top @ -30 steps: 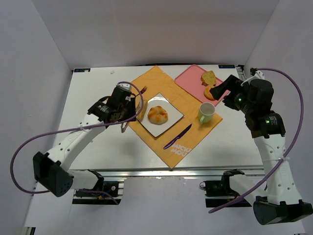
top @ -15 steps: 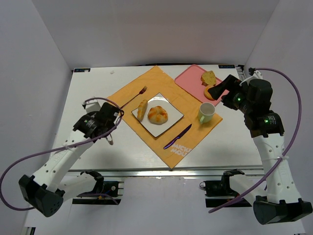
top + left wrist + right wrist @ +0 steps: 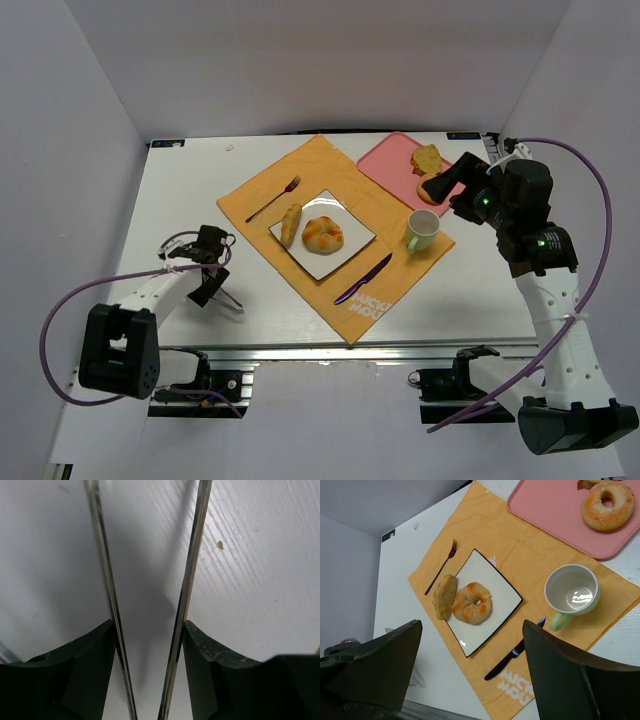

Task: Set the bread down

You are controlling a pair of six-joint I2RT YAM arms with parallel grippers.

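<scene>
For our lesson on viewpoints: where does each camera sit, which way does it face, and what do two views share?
Top: above and behind the bases, looking down on the table; left arm and right arm show.
Left wrist: close over bare table, facing down; its open fingers show.
Right wrist: high near the tray, looking down towards the plate; its open fingers frame the view.
Shared: top and right wrist both show plate, cup, tray.

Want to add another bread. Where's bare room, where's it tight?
Free: pink tray end away from the donut; table beyond the fork, left of the placemat; table right of the knife. Crowded: plate, holding roll and bun; left gripper occupies near-left.
</scene>
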